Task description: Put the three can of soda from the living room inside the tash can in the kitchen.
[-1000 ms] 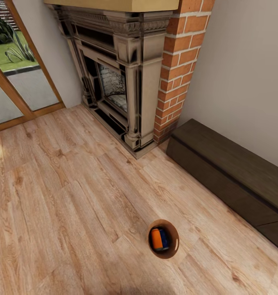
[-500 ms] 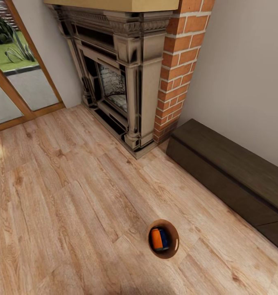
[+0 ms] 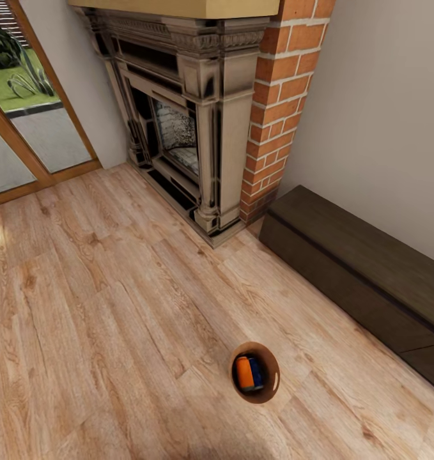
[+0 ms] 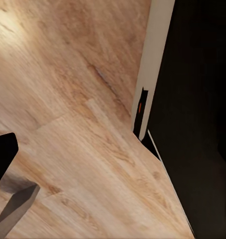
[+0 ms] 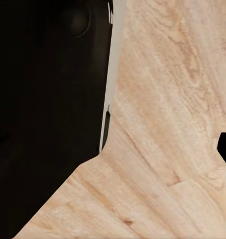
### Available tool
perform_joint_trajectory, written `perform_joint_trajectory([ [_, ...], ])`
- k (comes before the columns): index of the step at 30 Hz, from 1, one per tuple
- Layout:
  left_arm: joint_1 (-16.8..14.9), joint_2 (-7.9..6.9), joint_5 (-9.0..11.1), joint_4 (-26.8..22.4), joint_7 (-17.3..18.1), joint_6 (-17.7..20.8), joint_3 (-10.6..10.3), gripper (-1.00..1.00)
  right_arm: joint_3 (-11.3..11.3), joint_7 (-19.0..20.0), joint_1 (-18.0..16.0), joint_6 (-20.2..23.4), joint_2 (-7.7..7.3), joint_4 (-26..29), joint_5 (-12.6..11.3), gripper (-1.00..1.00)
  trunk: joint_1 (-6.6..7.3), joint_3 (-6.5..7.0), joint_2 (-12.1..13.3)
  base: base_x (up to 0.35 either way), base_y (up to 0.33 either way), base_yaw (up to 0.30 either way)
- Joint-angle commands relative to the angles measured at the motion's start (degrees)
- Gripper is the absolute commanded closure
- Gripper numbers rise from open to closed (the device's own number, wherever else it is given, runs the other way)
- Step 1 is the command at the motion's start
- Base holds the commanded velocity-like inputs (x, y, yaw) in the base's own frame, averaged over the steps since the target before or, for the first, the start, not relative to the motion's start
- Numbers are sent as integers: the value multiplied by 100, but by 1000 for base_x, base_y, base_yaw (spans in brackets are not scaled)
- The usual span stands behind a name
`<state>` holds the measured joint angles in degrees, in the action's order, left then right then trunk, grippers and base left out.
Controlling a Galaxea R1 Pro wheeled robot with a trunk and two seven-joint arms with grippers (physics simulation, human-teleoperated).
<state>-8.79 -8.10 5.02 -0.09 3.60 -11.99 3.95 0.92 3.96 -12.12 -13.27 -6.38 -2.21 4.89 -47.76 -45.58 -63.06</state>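
Down on the light plank floor (image 3: 114, 306), seen from the head camera, one small round wooden bin (image 3: 272, 378) is standing by itself, well apart from the brick fireplace (image 3: 204, 128) and the long dark bench (image 3: 364, 281) running along the wall. Two cans are showing inside it, lying side by side: one orange can (image 3: 244, 373) and one blue can (image 3: 256, 374) touching it. Whether a third is sitting beneath them I cannot tell. Wood-framed glass doors (image 3: 25, 121) are showing at the far left. Against the pictures from a moment ago, nothing is looking any different; bin, cans and room are all sitting in the same spots.

Through the left wrist camera, floor planks are showing beside a dark body with a pale edge (image 4: 151, 69); how that gripper is standing I cannot tell.

Through the right wrist camera, more planks are showing next to a large black mass (image 5: 48, 99), and that gripper's opening I cannot tell either.
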Motion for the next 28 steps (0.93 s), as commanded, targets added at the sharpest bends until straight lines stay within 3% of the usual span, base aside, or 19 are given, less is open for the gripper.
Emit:
perform_joint_trajectory([
  [1,0,4,0,0,0,0,0,-100,1,0,0,0,5,-1,-2,-100,0,0,0,0,0,0],
  [28,0,11,-2,0,0,1,0,-100,4,0,0,0,13,2,-6,-100,0,0,0,0,0,0],
])
